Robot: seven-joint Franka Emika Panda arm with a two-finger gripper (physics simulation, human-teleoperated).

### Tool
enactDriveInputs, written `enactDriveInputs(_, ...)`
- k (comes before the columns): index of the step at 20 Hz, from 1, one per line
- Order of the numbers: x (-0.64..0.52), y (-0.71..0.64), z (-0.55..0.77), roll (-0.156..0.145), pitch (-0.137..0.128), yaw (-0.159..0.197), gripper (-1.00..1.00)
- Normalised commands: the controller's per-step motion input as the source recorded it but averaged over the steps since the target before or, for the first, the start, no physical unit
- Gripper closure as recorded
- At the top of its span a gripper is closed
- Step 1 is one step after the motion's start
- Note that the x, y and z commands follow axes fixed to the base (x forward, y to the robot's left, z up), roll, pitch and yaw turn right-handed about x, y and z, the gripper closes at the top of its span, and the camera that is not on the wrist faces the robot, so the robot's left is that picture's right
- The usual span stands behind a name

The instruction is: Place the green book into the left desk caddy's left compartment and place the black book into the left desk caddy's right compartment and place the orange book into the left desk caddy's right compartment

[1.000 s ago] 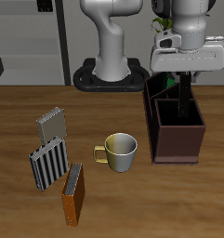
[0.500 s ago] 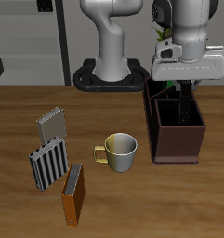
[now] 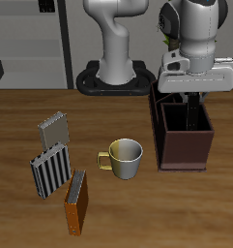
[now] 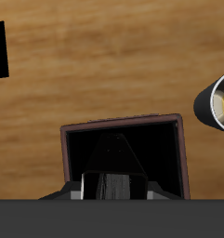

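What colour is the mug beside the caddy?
White-grey mug with a yellow handle, seen best in the exterior view, beside the dark maroon-brown left desk caddy.

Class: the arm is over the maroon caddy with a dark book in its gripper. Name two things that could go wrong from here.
1. The black book hangs from the gripper inside the left desk caddy, close to its wall; released tilted, it may catch there.
2. The orange book lies close beside a grey striped book; grasping it may nudge that one.

a simulated study or office corner: a wooden table (image 3: 21, 126) with books, a mug (image 3: 124, 158) and a desk caddy (image 3: 184, 145), dark shelving (image 3: 31, 44) behind.
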Motion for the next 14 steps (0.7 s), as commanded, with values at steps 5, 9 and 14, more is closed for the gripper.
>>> enactDriveInputs(5, 0.09, 0.02, -0.25, -0.006, 0.04, 0.025, 1.0)
enactDriveInputs(9, 0.08, 0.1, -0.22, 0.008, 0.041, 0.026, 1.0)
enactDriveInputs(14, 0.02, 0.12, -0.13, 0.018, 0.045, 0.02, 1.0)
